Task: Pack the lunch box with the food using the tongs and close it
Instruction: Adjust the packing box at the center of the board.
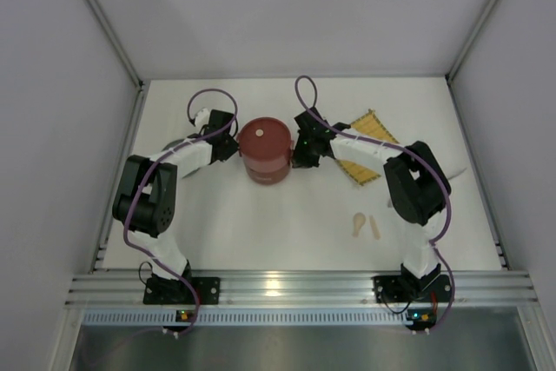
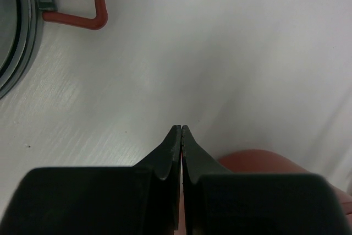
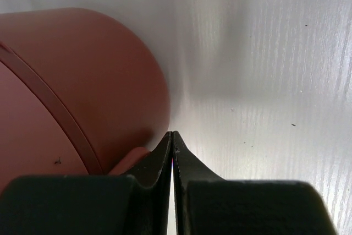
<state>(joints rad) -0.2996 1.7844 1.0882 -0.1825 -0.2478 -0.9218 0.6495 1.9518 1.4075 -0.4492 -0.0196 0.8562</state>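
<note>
The lunch box point(image 1: 265, 149) stands as one closed dark-red cylinder at mid table, a flat lid with a pale centre spot on top. My left gripper point(image 1: 233, 147) is shut against its left side. In the left wrist view the fingertips point(image 2: 181, 126) meet, with a dark-red curve of the lunch box point(image 2: 258, 160) low on the right. My right gripper point(image 1: 298, 152) is shut at the box's right side. Its tips point(image 3: 172, 132) touch beside the box wall point(image 3: 82, 81) and a small red tab point(image 3: 132, 160). The food and the tongs are out of view.
A yellow woven mat point(image 1: 373, 141) lies partly under my right arm. A small beige spoon and a small beige stick rest on the table in front of it. The left wrist view shows a round grey-rimmed piece point(image 2: 22, 37) with a red wire handle point(image 2: 77, 4).
</note>
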